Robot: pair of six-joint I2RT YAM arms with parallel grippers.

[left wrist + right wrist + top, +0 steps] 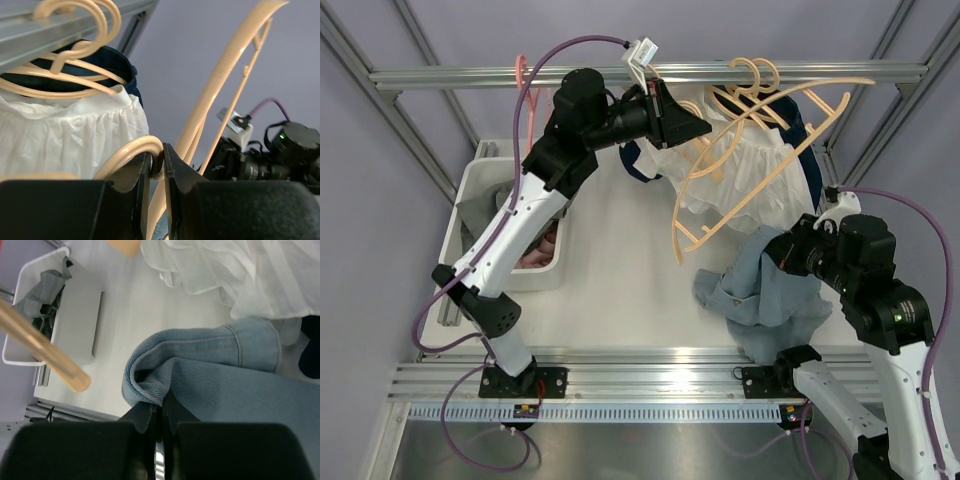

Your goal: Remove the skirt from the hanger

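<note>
A bare beige hanger (772, 165) hangs tilted in the air below the rail. My left gripper (698, 124) is shut on its hook (131, 151), with the jaws (162, 161) pinching the curved end. The light blue denim skirt (760, 292) hangs crumpled over the white table, below and to the right of the hanger's lower tip (74, 380) and apart from it. My right gripper (786, 252) is shut on a fold of the skirt (227, 387), the cloth pinched between the fingertips (162, 402).
A rail (470, 76) spans the back, carrying more beige hangers (758, 74) with a white garment (720, 195) and a navy one (812, 150), plus a pink hanger (523, 68). A white bin (480, 185) holding clothes stands at the left.
</note>
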